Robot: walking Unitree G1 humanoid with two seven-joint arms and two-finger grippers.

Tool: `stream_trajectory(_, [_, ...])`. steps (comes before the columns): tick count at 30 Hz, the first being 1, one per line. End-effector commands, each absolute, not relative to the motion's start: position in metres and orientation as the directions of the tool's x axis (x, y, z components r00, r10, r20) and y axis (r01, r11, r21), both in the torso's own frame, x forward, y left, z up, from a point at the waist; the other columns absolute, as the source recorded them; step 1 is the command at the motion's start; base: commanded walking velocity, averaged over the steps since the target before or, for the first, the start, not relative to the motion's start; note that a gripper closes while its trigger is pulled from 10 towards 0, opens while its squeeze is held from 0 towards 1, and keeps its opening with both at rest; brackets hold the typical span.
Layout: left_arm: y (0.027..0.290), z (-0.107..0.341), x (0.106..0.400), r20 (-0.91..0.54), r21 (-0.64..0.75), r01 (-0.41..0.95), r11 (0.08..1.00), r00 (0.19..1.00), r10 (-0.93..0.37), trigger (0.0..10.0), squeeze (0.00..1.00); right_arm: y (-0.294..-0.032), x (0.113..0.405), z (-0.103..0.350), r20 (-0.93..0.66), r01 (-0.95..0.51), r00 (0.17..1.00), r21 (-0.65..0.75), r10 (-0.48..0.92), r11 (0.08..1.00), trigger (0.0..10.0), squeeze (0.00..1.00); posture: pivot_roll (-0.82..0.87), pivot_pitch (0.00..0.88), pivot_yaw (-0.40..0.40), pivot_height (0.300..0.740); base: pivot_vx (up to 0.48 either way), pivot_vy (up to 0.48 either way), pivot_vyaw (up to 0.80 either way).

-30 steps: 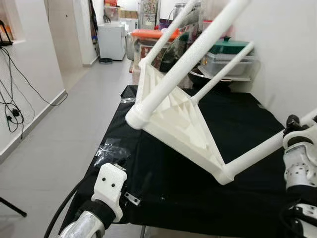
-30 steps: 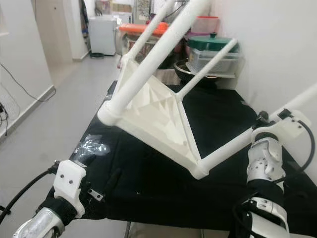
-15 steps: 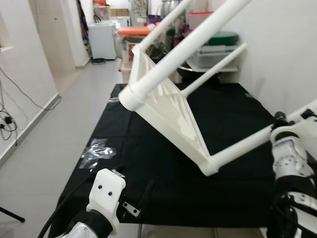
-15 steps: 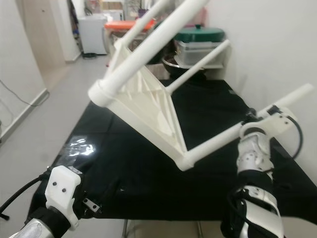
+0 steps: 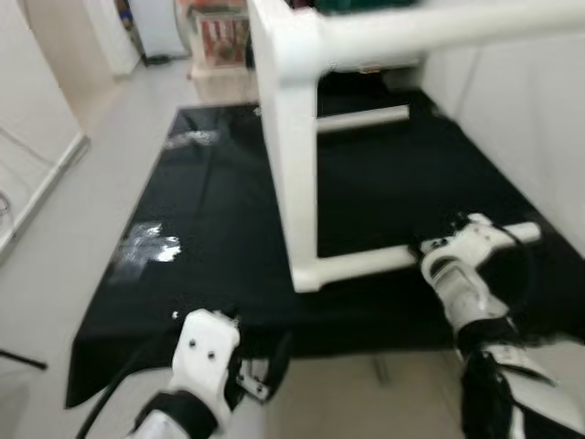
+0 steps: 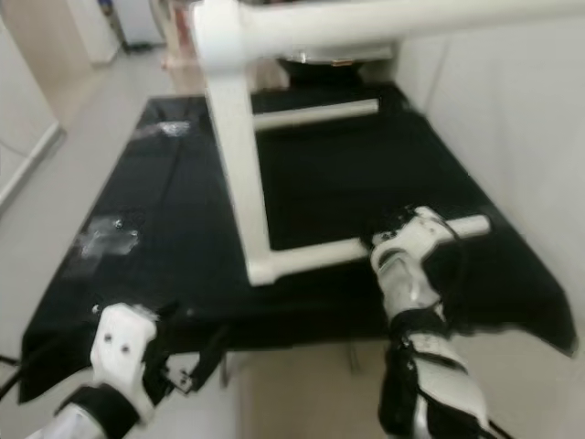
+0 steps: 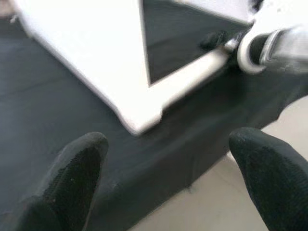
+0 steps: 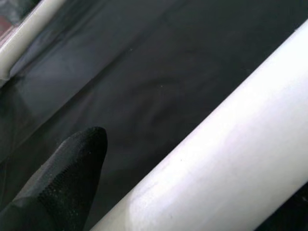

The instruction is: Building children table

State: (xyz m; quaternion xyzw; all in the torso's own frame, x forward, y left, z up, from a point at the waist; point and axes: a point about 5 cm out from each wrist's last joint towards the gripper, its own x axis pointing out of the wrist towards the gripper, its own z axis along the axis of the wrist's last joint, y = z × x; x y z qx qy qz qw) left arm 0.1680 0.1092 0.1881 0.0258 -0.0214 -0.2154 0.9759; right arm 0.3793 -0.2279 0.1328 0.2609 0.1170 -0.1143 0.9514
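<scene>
At 7 o'clock, nearest, the left gripper (image 7: 163,163) hovers off the black-covered work surface (image 5: 210,229) edge, fingers spread wide and empty. At 3 o'clock the right gripper (image 5: 448,245) grasps one leg (image 5: 366,263) of the white children table (image 5: 294,155), probably to steady the side-lying frame for assembly. Some containers can be partly made out.
</scene>
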Motion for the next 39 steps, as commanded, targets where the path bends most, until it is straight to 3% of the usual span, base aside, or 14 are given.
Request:
stream_trajectory(1, [0.111,0.181,0.167,-0.011,0.045,0.403,0.914,0.915,-0.402,10.0,0.0,-0.231,0.338,0.055,-0.6,0.396,0.789,0.332,-0.132,0.856,10.0,1.0,0.25,0.305,0.032,0.74,0.0,0.0,0.0])
stream_trajectory(11, [0.106,0.182,0.177,0.013,0.038,0.4,0.916,0.916,-0.4,10.0,0.0,-0.238,0.348,0.091,-0.432,0.229,0.902,0.465,-0.007,0.855,10.0,1.0,0.21,0.27,0.01,0.74,0.0,0.0,0.0])
stream_trajectory(25, [0.102,0.182,0.195,0.05,0.044,0.416,0.908,0.907,-0.418,10.0,0.0,-0.276,0.308,0.152,-0.214,0.141,0.976,0.46,-0.045,0.877,10.0,1.0,0.14,0.216,0.001,0.74,0.0,0.0,0.0])
stream_trajectory(29, [0.102,0.182,0.197,0.055,0.045,0.417,0.908,0.906,-0.42,10.0,0.0,-0.274,0.303,0.163,-0.162,0.088,0.987,0.509,-0.005,0.856,10.0,1.0,0.13,0.208,0.001,0.74,0.0,0.0,0.0])
stream_trajectory(31, [0.102,0.182,0.2,0.063,0.045,0.419,0.907,0.905,-0.421,10.0,0.0,-0.262,0.299,0.182,-0.043,-0.057,0.994,0.601,0.104,0.798,10.0,1.0,0.12,0.194,0.0,0.74,0.0,0.0,0.0])
stream_trajectory(39, [0.1,0.182,0.204,0.076,0.047,0.425,0.904,0.901,-0.427,10.0,0.0,-0.247,0.302,0.189,-0.018,-0.079,0.992,0.668,0.122,0.74,10.0,1.0,0.12,0.185,-0.005,0.74,0.0,0.0,0.0])
